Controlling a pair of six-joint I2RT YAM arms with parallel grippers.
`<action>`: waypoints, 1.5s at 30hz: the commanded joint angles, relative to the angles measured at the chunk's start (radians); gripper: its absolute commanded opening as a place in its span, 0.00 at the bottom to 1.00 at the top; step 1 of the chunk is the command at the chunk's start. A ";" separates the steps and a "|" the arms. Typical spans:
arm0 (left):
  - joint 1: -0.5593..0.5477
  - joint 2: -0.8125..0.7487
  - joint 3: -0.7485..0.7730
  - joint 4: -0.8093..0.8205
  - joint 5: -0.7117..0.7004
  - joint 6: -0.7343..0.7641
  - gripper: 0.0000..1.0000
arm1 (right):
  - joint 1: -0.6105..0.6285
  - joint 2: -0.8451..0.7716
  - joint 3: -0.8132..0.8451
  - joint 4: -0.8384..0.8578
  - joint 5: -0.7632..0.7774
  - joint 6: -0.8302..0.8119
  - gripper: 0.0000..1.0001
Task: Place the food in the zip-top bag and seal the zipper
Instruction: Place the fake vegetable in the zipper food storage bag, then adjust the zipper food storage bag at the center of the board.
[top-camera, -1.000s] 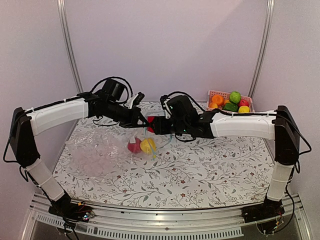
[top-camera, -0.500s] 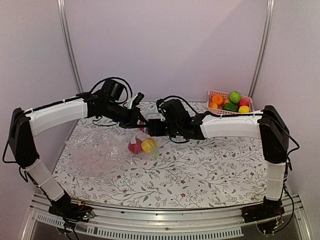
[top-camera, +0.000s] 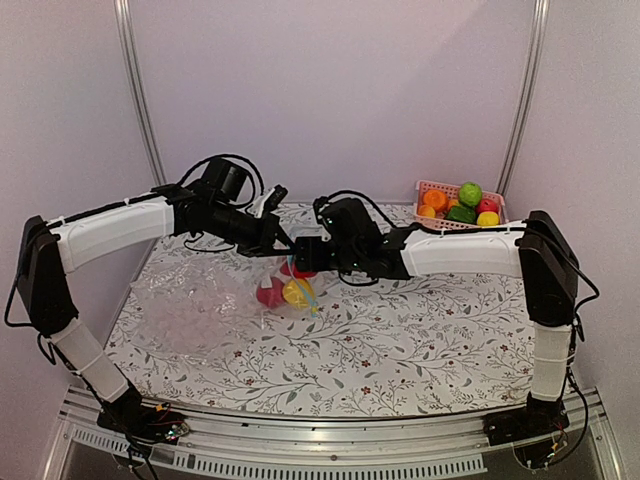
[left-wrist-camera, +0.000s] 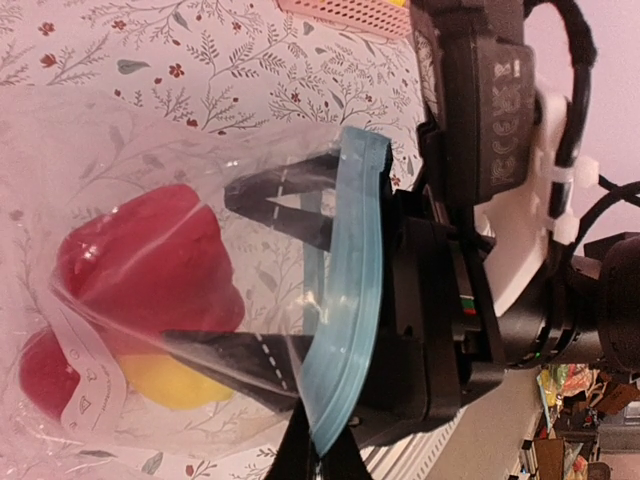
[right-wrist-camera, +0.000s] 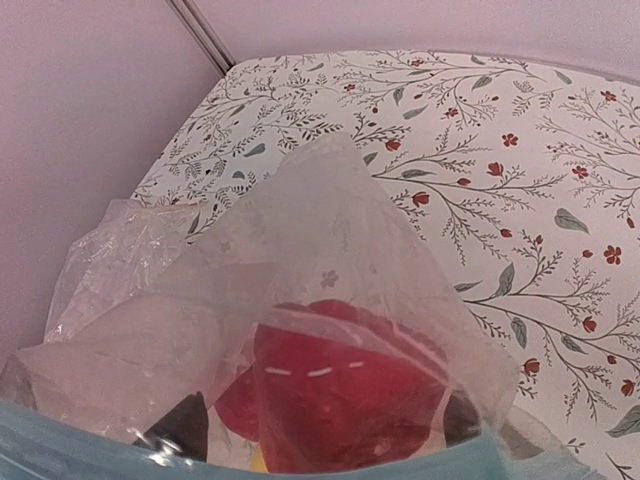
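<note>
The zip-top bag (top-camera: 285, 290) hangs between my grippers with a red pepper (left-wrist-camera: 140, 270), a yellow piece (left-wrist-camera: 175, 385) and another red piece (left-wrist-camera: 40, 370) inside. Its blue zipper (left-wrist-camera: 350, 280) hangs down from my left gripper (left-wrist-camera: 318, 455), which is shut on the strip's upper end. In the top view the left gripper (top-camera: 283, 243) sits just left of my right gripper (top-camera: 300, 258). The right gripper (right-wrist-camera: 318, 420) is open, fingers (left-wrist-camera: 285, 198) spread wide along the mouth and seen through the plastic. I cannot tell whether they are inside the bag.
A pink lattice basket (top-camera: 440, 190) with orange, green, red and yellow fruit stands at the back right. Other crinkled clear plastic (top-camera: 185, 310) lies on the floral tablecloth at the left, below the left arm.
My right gripper has moved left, closer to the left gripper, and its arm has swung in. The bag with the food hangs in about the same place. The left arm has barely moved.
</note>
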 joint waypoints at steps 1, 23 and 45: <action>0.009 -0.048 -0.002 0.033 -0.007 0.007 0.00 | 0.011 -0.042 -0.033 0.006 -0.008 -0.014 0.82; 0.018 -0.069 -0.002 0.025 -0.041 0.023 0.00 | 0.000 -0.470 -0.297 -0.097 0.088 -0.103 0.89; 0.018 -0.068 0.000 0.024 -0.047 0.027 0.00 | -0.073 -0.207 -0.200 -0.199 -0.017 -0.007 0.63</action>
